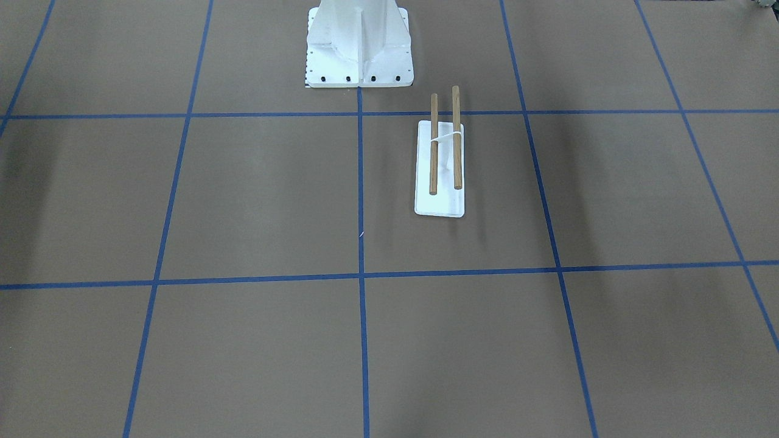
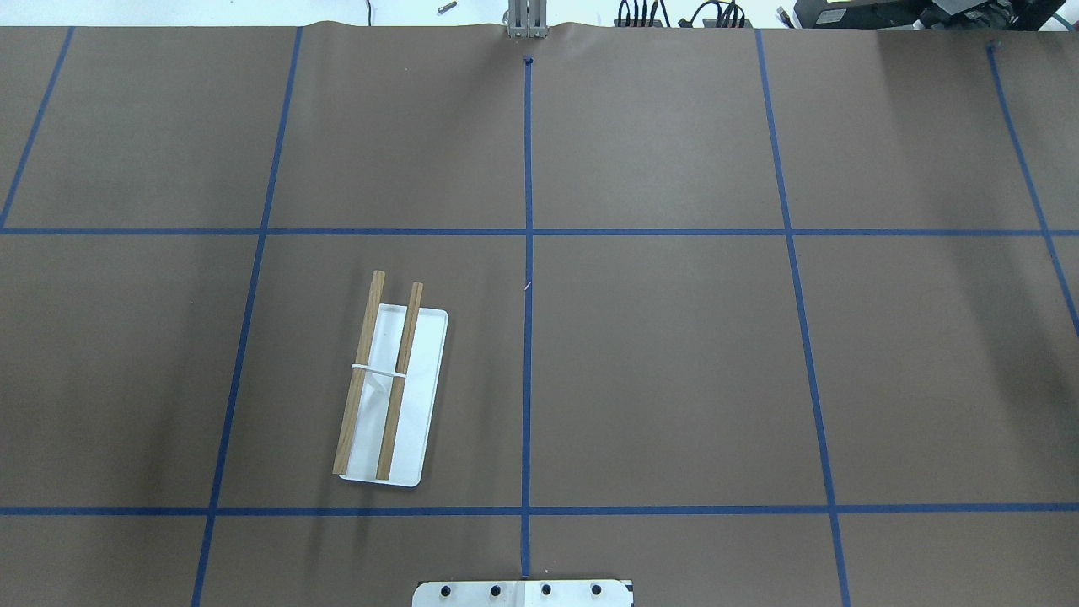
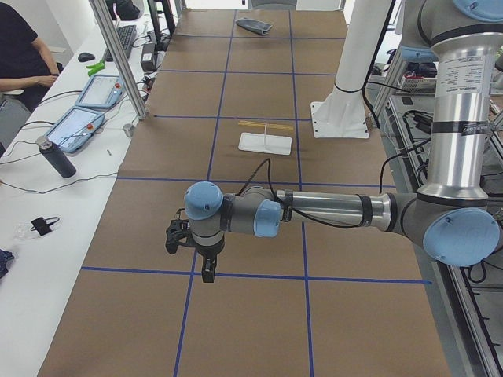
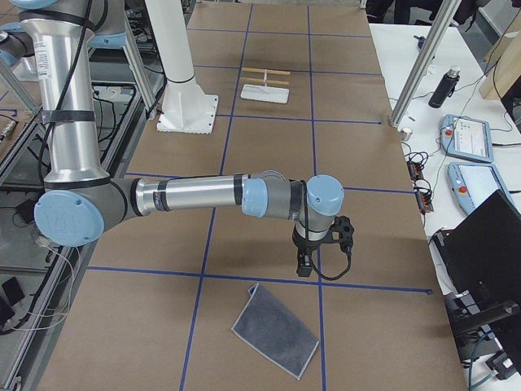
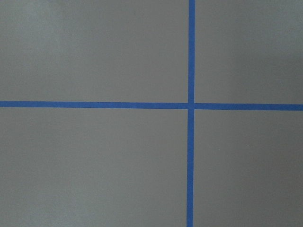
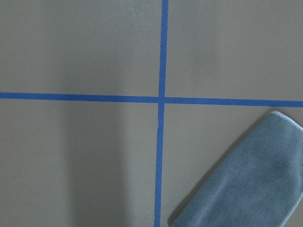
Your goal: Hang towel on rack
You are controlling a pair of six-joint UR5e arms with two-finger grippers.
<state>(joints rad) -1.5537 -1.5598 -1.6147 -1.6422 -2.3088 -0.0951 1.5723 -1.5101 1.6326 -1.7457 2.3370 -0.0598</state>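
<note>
The towel lies flat on the brown paper surface at the end on the robot's right. In the right side view it sits at about 7 o'clock from the right jaws, apart from them and just across a blue tape line. In the right wrist view it fills the 4 o'clock corner, and its lighter stitched edge shows there.

The right arm reaches out level, with the right jaws pointing down above the surface. The left arm is stretched out the same way at the opposite end, with the left jaws hanging over a tape crossing. Both pairs appear only in the side views, so I cannot tell whether either is released or clenched.

The rack stands well apart from the towel, at about 8 o'clock from the middle of the overhead view. Its two wooden dowels run parallel above the white base, and a thin white tie crosses them. The white bolted pedestal stands near it, at 11 o'clock from the rack in the front-facing view.
</note>
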